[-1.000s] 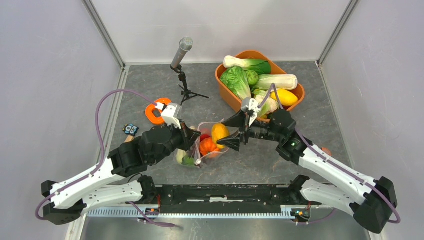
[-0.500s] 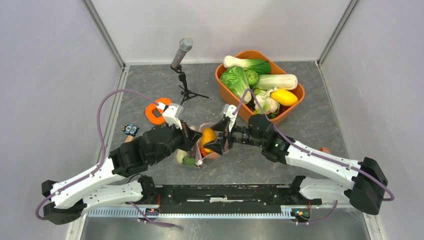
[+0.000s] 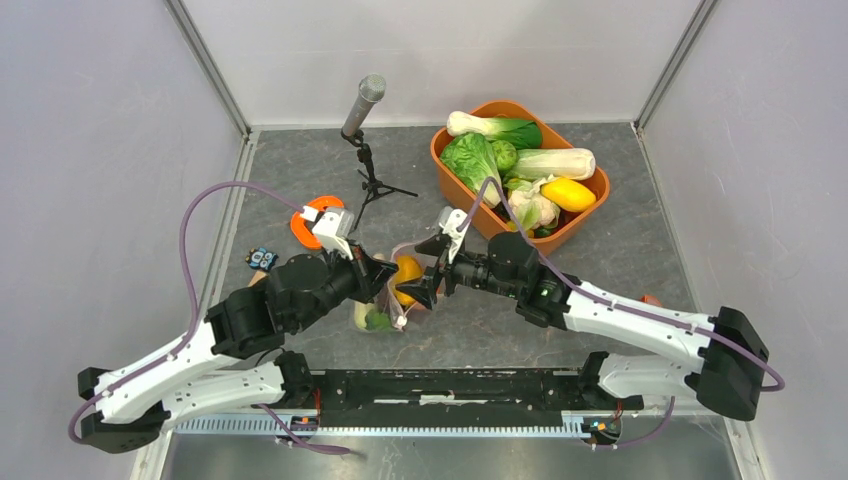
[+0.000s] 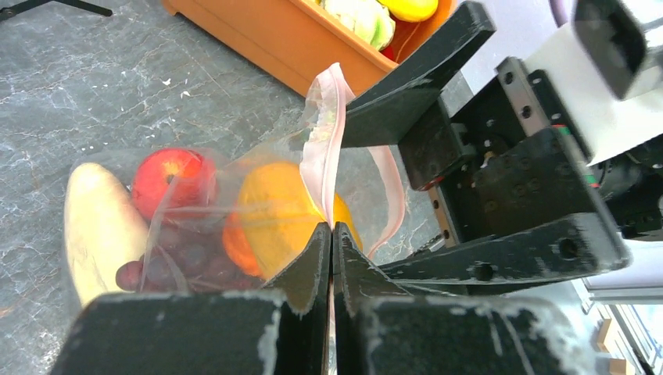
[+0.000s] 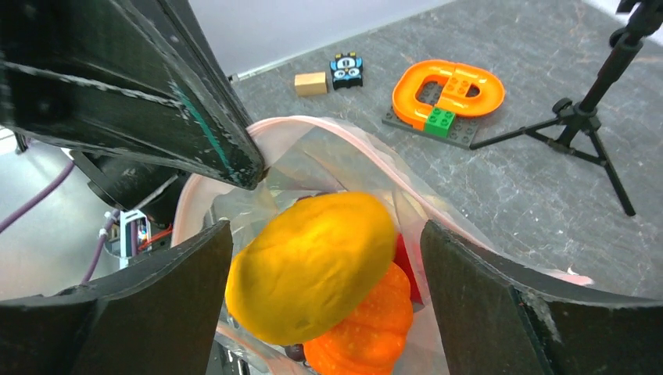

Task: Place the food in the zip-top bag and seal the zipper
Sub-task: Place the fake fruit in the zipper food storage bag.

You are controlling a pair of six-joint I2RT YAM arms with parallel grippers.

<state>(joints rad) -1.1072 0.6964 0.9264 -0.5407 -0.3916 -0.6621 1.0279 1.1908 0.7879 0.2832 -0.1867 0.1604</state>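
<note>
The clear zip-top bag [image 3: 392, 300] lies between my two grippers with its mouth held up. My left gripper [image 4: 331, 228] is shut on the bag's pinkish zipper strip [image 4: 324, 148]. Inside the bag I see a red apple [image 4: 172, 176], dark purple grapes [image 4: 168, 266], a pale long piece [image 4: 94, 226] and an orange pumpkin [image 5: 367, 328]. A yellow piece [image 5: 313, 266] sits in the bag's mouth on top of the pumpkin. My right gripper [image 5: 324, 238] is wide open, one finger on each side of the yellow piece, at the mouth of the bag [image 5: 313, 156].
An orange tub [image 3: 455, 190] of leafy and long toy vegetables stands at the back right. A microphone on a tripod [image 3: 365, 110] stands at the back centre. An orange ring block [image 5: 449, 90], a small blue toy [image 5: 345, 69] and a wooden block [image 5: 311, 82] lie left of the bag.
My right gripper has moved left with the yellow piece, at the bag's mouth. The left arm has shifted slightly left, still holding the bag's edge.
</note>
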